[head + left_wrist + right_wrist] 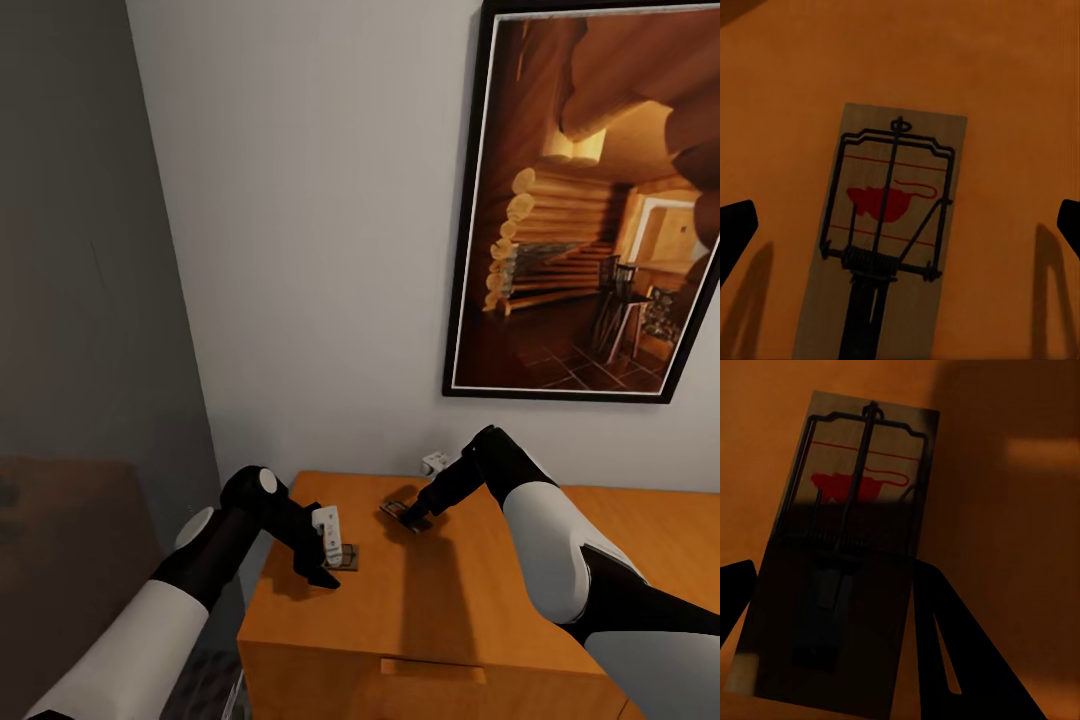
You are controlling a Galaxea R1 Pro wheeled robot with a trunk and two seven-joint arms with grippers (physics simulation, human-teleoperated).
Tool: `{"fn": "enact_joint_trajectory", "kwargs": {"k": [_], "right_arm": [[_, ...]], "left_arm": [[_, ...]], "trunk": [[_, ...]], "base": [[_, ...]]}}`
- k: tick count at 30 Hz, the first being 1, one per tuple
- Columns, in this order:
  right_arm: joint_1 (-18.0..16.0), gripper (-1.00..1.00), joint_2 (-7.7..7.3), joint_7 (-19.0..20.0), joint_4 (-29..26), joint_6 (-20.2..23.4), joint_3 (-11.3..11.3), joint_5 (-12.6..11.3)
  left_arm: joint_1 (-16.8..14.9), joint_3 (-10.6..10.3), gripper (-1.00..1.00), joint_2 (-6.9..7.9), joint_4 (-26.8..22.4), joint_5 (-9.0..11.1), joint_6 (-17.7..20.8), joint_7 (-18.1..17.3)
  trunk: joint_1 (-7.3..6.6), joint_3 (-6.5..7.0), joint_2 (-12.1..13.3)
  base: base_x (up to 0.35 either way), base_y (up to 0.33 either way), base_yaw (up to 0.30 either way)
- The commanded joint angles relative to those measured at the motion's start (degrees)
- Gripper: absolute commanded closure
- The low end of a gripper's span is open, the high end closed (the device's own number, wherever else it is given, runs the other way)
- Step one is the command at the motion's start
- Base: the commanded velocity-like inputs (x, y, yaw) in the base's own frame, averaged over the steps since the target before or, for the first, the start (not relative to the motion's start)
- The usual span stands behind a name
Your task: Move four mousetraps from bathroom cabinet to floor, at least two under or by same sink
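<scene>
A: Where is the job standing?

B: It is about half done, I would judge. The orange-brown wooden cabinet with the smooth flat top point(470, 590) is standing against the pale wall, below the black-framed picture of a log cabin interior point(590, 200). Two small flat wooden mousetraps with dark wire parts are lying on that top, so the other two are probably sitting on the patterned floor already.

A: And the arms?

B: The left gripper point(328, 562) is hovering over the mousetrap on the cabinet's left side, fingers spread wide and touching nothing. The right gripper point(418, 517) is flanking the other mousetrap point(844, 555) near the cabinet's middle; whether its fingers are pinching the board, I cannot tell.

A: Any room for moving?

B: The cabinet top is lying bare toward its right side. The left trap is sitting well in from the cabinet's left edge, so a nudge would not be tipping it off.
</scene>
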Motion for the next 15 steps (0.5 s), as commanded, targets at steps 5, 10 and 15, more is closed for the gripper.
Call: {"fn": "enact_joint_trajectory", "kwargs": {"k": [5,10,15], "right_arm": [[0.0,1.0,0.0,0.14,0.0,0.32,-0.02,-0.1],[-0.01,1.0,0.0,0.14,0.0,0.31,-0.02,-0.1],[-0.02,1.0,0.0,0.1,0.0,0.31,-0.02,-0.1]], "left_arm": [[0.0,0.14,-1.0,0.24,0.0,0.17,-0.02,0.07],[0.0,0.5,-1.0,0.48,0.05,0.2,-0.06,0.14],[0.0,2.92,-1.0,0.5,0.08,0.3,-0.26,0.15]], "trunk": [[0.0,0.0,0.0],[0.0,0.0,0.0],[0.0,0.0,0.0]], "base": [[0.0,0.0,0.0],[0.0,0.0,0.0],[0.0,0.0,0.0]]}}
